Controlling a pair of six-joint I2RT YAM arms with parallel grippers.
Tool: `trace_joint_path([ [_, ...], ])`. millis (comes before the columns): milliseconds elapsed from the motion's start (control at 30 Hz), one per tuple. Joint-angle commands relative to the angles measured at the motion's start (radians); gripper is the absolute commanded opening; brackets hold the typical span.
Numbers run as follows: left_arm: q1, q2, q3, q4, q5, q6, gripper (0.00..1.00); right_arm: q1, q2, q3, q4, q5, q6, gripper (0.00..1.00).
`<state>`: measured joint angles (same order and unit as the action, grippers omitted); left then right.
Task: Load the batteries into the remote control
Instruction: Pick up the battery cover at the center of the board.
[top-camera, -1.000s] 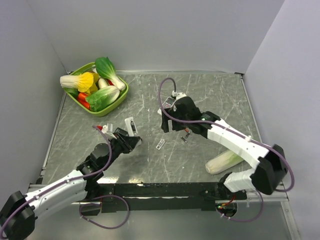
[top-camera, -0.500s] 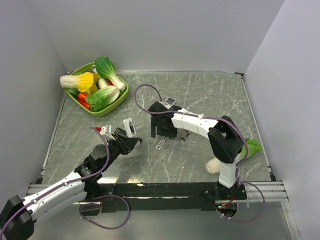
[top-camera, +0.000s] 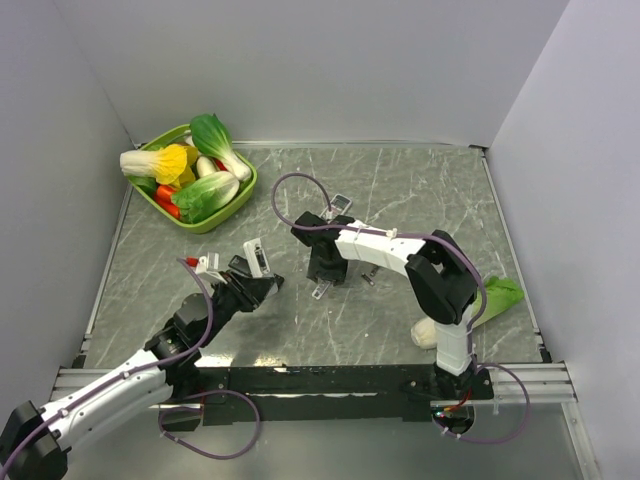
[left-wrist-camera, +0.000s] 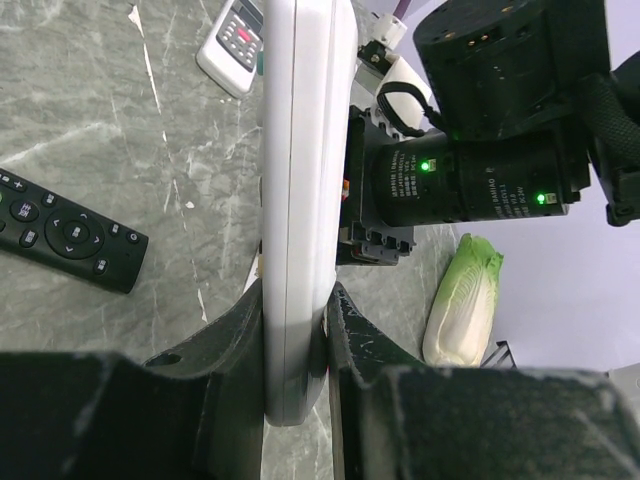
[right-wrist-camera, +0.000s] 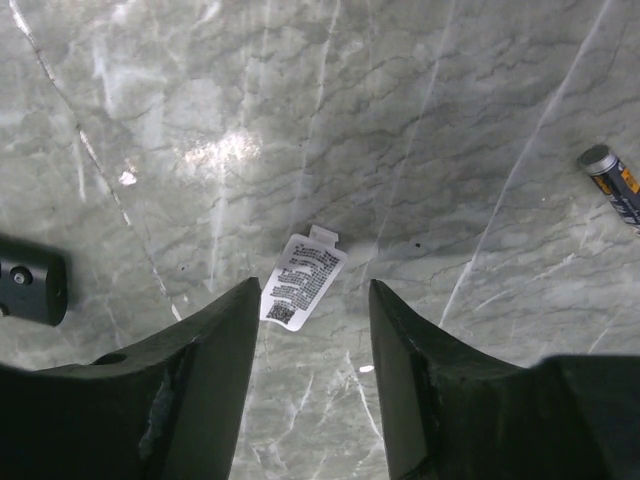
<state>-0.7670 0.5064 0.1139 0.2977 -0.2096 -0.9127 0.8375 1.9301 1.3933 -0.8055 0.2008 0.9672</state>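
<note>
My left gripper (left-wrist-camera: 295, 300) is shut on a white remote control (left-wrist-camera: 300, 150), held on edge at the left centre of the table (top-camera: 255, 257). Just to its right, my right gripper (top-camera: 323, 277) points down at the table. Its jaws stand apart with nothing between them (right-wrist-camera: 315, 285). A small white printed battery cover (right-wrist-camera: 302, 279) lies flat just beyond its fingertips. Two batteries lie to the right of that gripper, also seen in the top view (top-camera: 368, 277).
A black remote (left-wrist-camera: 65, 235) lies by the left gripper, and a second white remote (left-wrist-camera: 235, 40) lies farther back. A green basket (top-camera: 238, 198) of toy vegetables stands at the back left. A cabbage (top-camera: 470, 310) lies at the front right.
The right arm has swung left and down over the white cover, and its jaws have narrowed. The left gripper keeps its hold on the white remote, nearly still.
</note>
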Motion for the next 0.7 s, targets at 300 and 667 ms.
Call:
trace_joint_path([
  [300,0.003,-0.045,-0.010,0.006,-0.007,-0.025,0.01,0.000,0.069,0.029,-0.012,0.037,0.113,0.52],
  [667,0.003,-0.051,-0.010,0.004,0.001,-0.028,0.01,-0.002,0.067,0.012,0.002,0.028,0.091,0.40],
])
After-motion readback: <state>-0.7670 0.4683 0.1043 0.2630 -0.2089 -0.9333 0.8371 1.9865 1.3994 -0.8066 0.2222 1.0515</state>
